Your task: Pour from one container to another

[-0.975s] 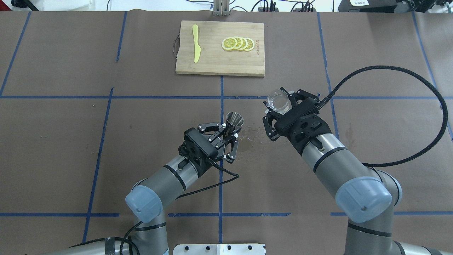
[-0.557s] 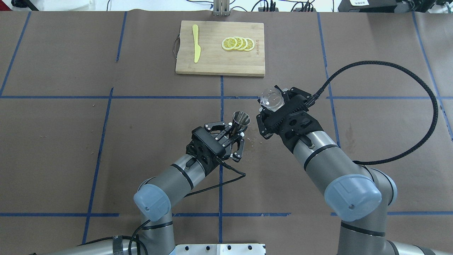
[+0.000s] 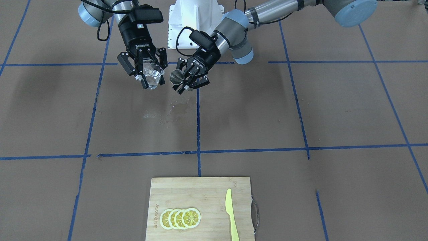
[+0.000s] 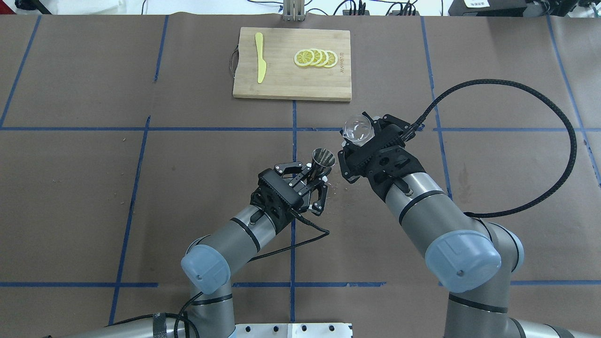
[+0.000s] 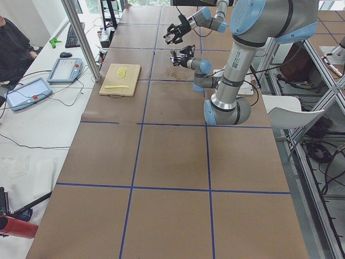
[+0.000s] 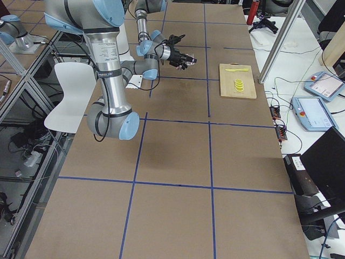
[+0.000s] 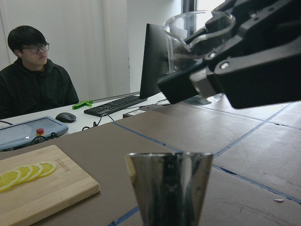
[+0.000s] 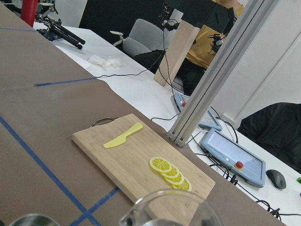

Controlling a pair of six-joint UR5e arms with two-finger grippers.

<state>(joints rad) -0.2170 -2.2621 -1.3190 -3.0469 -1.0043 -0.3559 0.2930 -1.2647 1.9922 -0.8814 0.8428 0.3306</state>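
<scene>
While both hang above the middle of the tabletop [image 4: 94, 188], the left gripper [image 4: 316, 172] has its fingers clamped on an upright metal cup [image 4: 323, 157]. Just beside it and higher, the right gripper [image 3: 152, 80] squeezes a clear glass [image 4: 358, 130]. A cutting board [image 4: 281, 80] lies by the far edge.

Table [image 4: 94, 188]: brown paper cover w/ blue tape grid. Wooden cutting board [image 4: 281, 87] flat at edge opp. robot; wet specks [image 3: 174, 110] approx. centre.

"robotiq" on both sets of jaws
</scene>
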